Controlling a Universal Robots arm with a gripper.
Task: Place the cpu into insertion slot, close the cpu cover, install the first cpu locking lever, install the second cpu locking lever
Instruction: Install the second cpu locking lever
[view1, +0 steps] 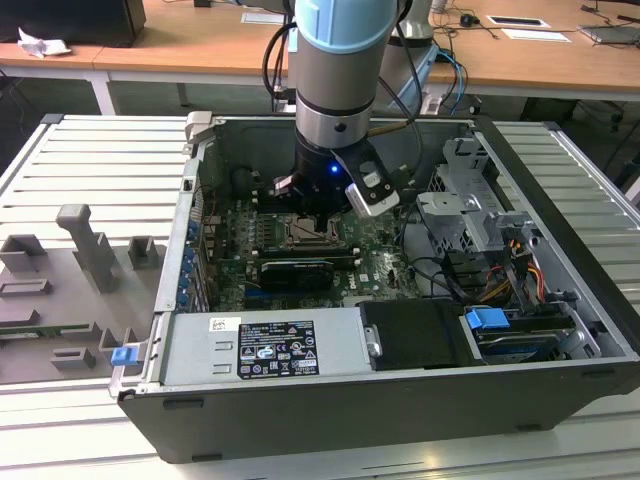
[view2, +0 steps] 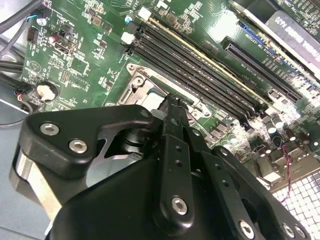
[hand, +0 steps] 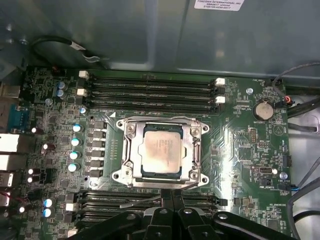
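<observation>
Cpu (hand: 161, 152) sits flat in the insertion slot (hand: 129, 172) at the middle of the first wrist view, its pale metal face showing through the window of the cpu cover (hand: 194, 150), which appears to lie closed over it as a silver frame. So the first two steps look done, and I judge the work to be at the locking levers; a thin wire-like bar runs along the lower edge of the socket, but whether either lever is latched cannot be told from these pictures. The gripper (hand: 172, 196) comes in from the bottom centre of the first wrist view, its black fingers pressed together with nothing between them, tips just below the socket's lower edge. In the second wrist view the same fingertips (view2: 170, 107) point at the socket's near corner, at centre frame. Long black memory slots (hand: 150, 90) lie above the socket in the first wrist view, with another bank partly hidden behind the fingers below. In the exterior view the arm (view1: 340, 60) reaches down from the upper centre into the open computer case (view1: 560, 300), which rests on a ribbed grey table (view1: 90, 160). Pushing a lever would call for the closed tips to meet the wire squarely and press it down and sideways under its hook, without sliding onto the cover.
</observation>
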